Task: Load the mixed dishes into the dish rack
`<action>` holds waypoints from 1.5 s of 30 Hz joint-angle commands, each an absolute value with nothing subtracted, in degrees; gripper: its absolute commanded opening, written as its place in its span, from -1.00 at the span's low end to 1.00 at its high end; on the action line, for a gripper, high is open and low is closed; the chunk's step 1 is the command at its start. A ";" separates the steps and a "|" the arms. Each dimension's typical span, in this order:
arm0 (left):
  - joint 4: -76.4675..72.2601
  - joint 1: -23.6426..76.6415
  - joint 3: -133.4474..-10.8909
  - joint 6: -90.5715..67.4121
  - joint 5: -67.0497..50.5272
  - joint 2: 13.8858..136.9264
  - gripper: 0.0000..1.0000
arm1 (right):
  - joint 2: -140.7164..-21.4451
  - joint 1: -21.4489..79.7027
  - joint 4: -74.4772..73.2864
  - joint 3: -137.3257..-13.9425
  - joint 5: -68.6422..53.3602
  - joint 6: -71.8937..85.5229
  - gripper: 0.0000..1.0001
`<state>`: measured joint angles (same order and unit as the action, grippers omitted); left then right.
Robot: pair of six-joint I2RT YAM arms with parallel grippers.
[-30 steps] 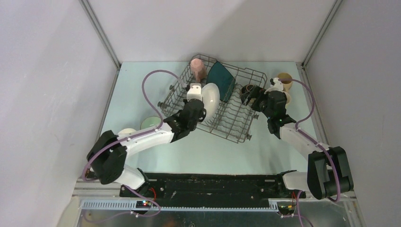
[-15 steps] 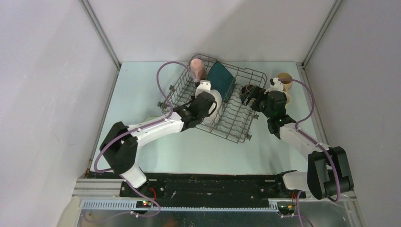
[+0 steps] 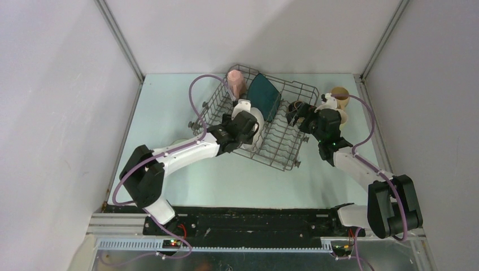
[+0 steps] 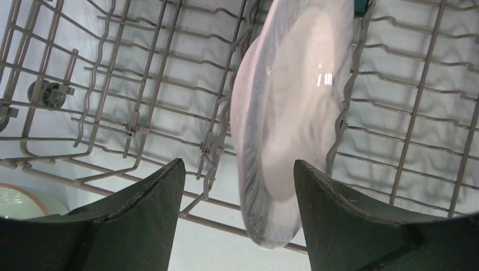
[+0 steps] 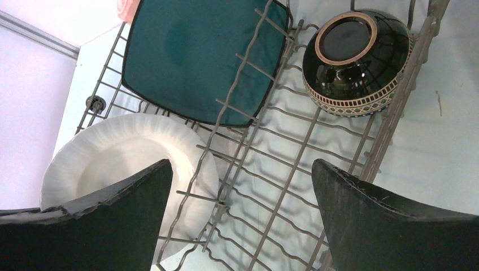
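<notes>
The grey wire dish rack (image 3: pixel 277 164) holds a pink mug (image 3: pixel 236 82), a dark teal square plate (image 3: pixel 264 96) and a dark brown bowl (image 3: pixel 295 107). A white round plate (image 4: pixel 294 113) stands on edge between the tines (image 4: pixel 141 84). My left gripper (image 4: pixel 238 162) is open, a finger on each side of the plate's lower rim, the right finger close to it. My right gripper (image 5: pixel 240 164) hangs open and empty over the rack's right half, with the teal plate (image 5: pixel 197 56), brown bowl (image 5: pixel 356 56) and white plate (image 5: pixel 113 158) below it.
A tan mug (image 3: pixel 339 92) stands on the table right of the rack, behind my right arm. A pale green bowl (image 4: pixel 17 200) lies on the table just outside the rack's left side. Grey walls close in the table on three sides.
My left arm lowered the white plate deeper into the rack, then its jaws opened and let the plate go between the tines. The right arm barely moved.
</notes>
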<state>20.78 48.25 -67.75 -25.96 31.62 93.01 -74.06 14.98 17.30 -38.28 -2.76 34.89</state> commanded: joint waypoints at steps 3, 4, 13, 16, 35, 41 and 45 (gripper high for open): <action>22.61 45.99 -66.27 -24.33 29.68 85.37 0.66 | -71.83 15.72 17.97 -38.32 1.63 33.34 0.98; 22.43 45.33 -65.61 -23.73 29.04 82.98 0.70 | -71.81 15.72 17.83 -38.32 2.14 33.32 0.99; 23.15 37.44 -54.70 -22.47 19.52 63.74 0.82 | -70.28 15.89 10.61 -40.48 11.48 36.73 0.99; 19.63 31.55 -49.44 -23.87 13.65 58.33 0.83 | -70.41 14.69 4.97 -42.32 15.86 40.40 0.99; 10.30 21.88 -35.45 -31.78 4.00 42.16 0.81 | -72.95 -10.57 -16.08 -51.06 10.55 51.21 0.58; 10.26 21.88 -33.68 -33.00 4.25 38.93 0.81 | -79.64 -11.08 -16.16 -53.39 12.14 53.00 0.46; 9.30 21.89 -32.77 -33.20 4.59 37.12 0.81 | -84.38 -11.07 -14.50 -54.78 11.58 53.84 0.44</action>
<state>11.49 22.20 -33.30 -32.16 5.15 39.22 -80.99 -11.20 -15.86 -51.13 10.92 51.70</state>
